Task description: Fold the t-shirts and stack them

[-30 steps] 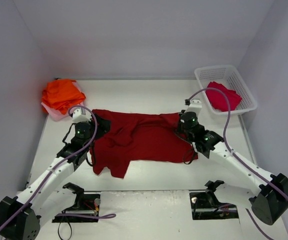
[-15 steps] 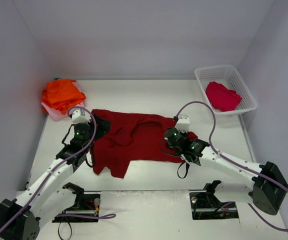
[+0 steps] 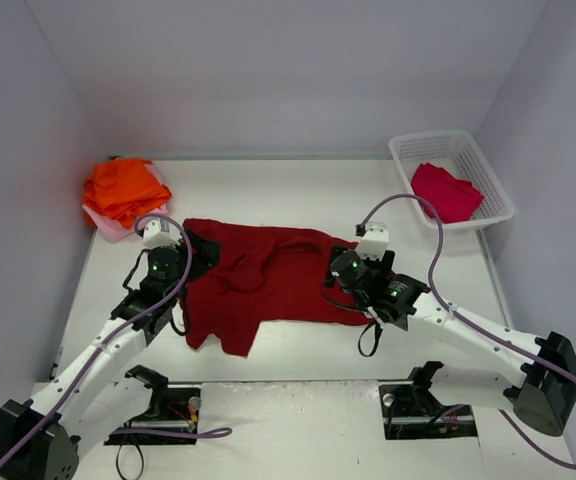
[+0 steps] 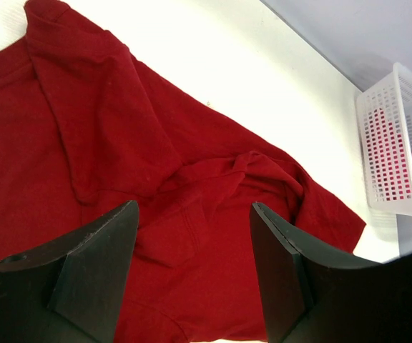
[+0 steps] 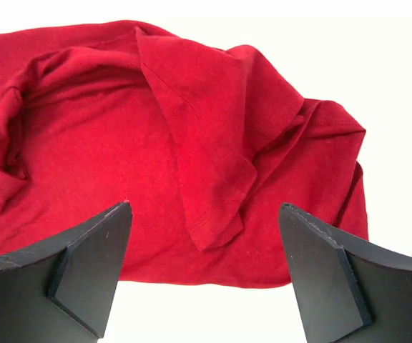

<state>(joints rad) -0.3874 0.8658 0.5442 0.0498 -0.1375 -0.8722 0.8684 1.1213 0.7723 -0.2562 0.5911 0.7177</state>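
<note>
Right gripper hovers with jaws apart and empty over the red shirt. A loose flap lies doubled over right under it. Closing there would likely pinch two layers and drag a crease along. Left gripper, also apart, hangs over the shirt's other, bunched end. Beyond the right gripper sits the basket holding a crimson shirt; beyond the left, the orange pile. Neither obstructs.

The left arm and right arm reach forward, elbows bent, wrists turned toward each other. The left hand stands open; the right hand gapes wider, seemingly tilted downward.
</note>
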